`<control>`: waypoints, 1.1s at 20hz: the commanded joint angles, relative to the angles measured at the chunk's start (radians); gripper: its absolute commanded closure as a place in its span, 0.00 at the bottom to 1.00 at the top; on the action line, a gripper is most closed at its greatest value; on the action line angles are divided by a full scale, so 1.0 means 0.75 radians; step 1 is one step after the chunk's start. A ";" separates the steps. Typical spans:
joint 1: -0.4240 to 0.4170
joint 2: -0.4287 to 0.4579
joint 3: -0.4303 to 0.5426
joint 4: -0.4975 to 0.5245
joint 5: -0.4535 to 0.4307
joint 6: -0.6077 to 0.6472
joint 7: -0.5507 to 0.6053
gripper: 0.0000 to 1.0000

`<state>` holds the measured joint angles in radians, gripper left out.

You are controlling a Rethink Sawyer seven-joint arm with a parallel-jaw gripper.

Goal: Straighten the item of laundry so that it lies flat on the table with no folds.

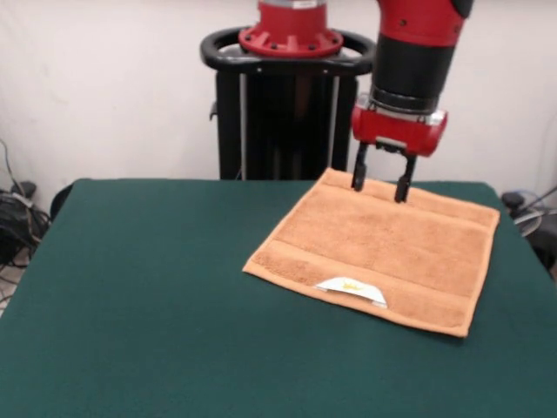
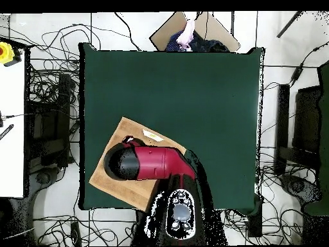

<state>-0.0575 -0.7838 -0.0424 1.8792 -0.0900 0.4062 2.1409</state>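
The orange-tan towel (image 1: 383, 252) lies spread flat on the dark green table (image 1: 157, 296), on the right side in the front view, with its white label (image 1: 352, 288) at the near edge. The gripper (image 1: 380, 187) hangs over the towel's far edge, fingers apart and empty, tips well above the cloth. In the overhead view the towel (image 2: 109, 177) lies at the table's (image 2: 193, 90) lower left corner, and the red arm covers most of it, including the gripper.
The robot's black pedestal (image 1: 287, 113) stands behind the table's far edge. A cardboard box with pieces of cloth shows at the top edge of the overhead view. Cables lie on the floor around the table.
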 commanded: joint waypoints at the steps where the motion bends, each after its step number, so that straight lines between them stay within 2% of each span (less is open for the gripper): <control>1: -0.085 0.105 0.178 -0.140 -0.099 0.099 -0.161 0.00; 7: -0.159 0.183 0.231 -0.165 -0.189 0.064 -0.179 0.00; 13: -0.202 0.134 0.283 -0.197 -0.210 0.177 -0.199 0.00; 18: -0.252 0.054 0.339 -0.234 -0.202 0.342 -0.266 0.00; 22: -0.329 0.079 0.382 -0.262 -0.249 0.400 -0.337 0.00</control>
<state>-0.2502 -0.7256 0.1157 1.7498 -0.2259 0.5601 2.1392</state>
